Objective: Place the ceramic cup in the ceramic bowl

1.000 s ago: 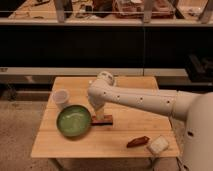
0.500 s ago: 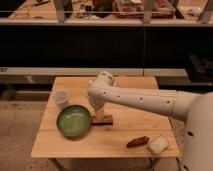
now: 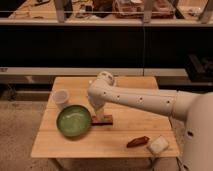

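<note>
The small white ceramic cup (image 3: pixel 60 98) stands upright on the wooden table (image 3: pixel 115 142) near its left edge. The green ceramic bowl (image 3: pixel 73 121) sits just in front of the cup and a little to its right, empty. My white arm reaches in from the right, bending down at the table's middle. The gripper (image 3: pixel 99 116) hangs right of the bowl's rim, over a dark red and black flat object (image 3: pixel 103 120). It is about a hand's width right of the cup and holds nothing I can make out.
A brown oblong item (image 3: pixel 137 142) and a pale sponge-like block (image 3: pixel 158 145) lie at the table's front right. A dark counter with shelves (image 3: pixel 100 45) runs behind the table. The floor is speckled.
</note>
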You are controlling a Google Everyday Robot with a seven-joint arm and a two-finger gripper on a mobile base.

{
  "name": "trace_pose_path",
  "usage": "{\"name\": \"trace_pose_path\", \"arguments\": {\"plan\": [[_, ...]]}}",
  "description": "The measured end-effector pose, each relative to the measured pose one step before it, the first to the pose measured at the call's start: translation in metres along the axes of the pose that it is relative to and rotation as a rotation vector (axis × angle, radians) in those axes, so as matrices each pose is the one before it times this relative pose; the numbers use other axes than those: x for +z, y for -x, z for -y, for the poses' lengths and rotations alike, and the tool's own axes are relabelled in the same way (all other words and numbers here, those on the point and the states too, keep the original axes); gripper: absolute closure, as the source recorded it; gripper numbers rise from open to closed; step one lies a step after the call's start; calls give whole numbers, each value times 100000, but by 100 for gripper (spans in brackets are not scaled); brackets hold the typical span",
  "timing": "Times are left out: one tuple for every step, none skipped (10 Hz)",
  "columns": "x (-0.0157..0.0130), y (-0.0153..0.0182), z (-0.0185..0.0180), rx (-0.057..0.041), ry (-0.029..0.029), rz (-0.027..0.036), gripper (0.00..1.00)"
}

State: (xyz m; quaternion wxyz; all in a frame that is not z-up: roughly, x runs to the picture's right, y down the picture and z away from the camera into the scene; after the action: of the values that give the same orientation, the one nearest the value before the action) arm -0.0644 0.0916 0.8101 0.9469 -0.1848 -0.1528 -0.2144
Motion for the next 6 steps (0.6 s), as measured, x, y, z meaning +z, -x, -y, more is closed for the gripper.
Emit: {"name": "trace_pose_path", "arguments": {"plan": [[3, 2, -3, -3, 7, 6, 20], [25, 6, 4, -64, 30, 45, 20], [130, -38, -8, -1677, 405, 242, 20], [129, 73, 150, -2529, 167, 445, 20], [131, 255, 329, -3699, -139, 969, 20], [147, 385, 700, -6169, -992, 1412, 20]]}}
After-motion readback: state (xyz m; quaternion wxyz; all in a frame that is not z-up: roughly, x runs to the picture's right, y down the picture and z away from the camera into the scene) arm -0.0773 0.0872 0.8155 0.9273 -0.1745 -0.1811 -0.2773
